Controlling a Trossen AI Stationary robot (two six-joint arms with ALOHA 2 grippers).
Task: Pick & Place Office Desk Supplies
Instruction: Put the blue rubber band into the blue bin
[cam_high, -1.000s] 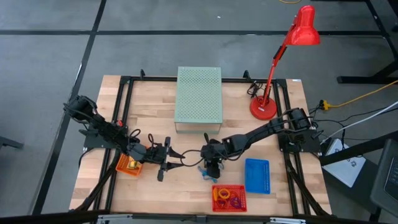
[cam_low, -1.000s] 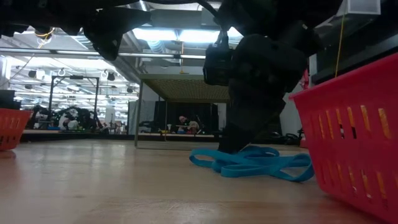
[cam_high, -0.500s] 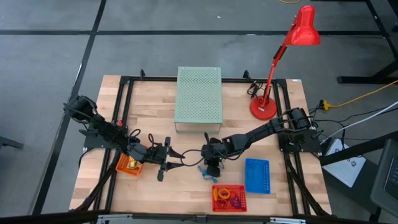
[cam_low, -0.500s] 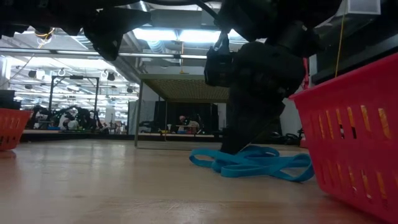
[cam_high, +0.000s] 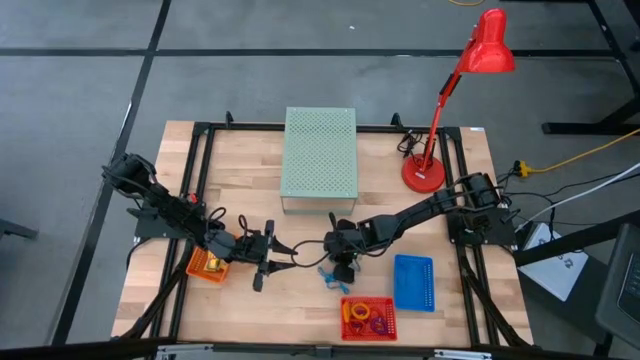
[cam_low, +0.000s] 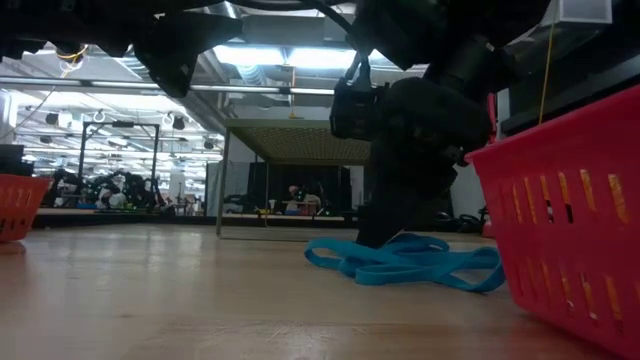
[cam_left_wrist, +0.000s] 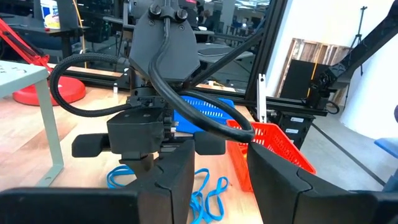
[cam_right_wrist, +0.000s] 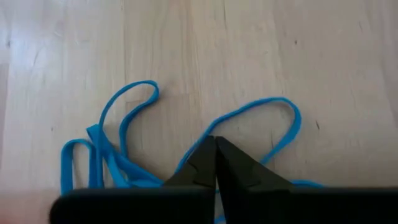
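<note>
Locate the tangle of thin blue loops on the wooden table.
In the high view the tangle of thin blue loops lies at the table's front centre, under the right gripper, just behind the red slotted basket and left of the blue perforated tray.

even, bright overhead light on the bench (cam_high: 250, 170) seen from above, with soft, short shadows. at table height, ceiling lights (cam_low: 270, 55) glare and the arms go to dark silhouette; the near red basket (cam_low: 570, 220) is blurred.
</note>
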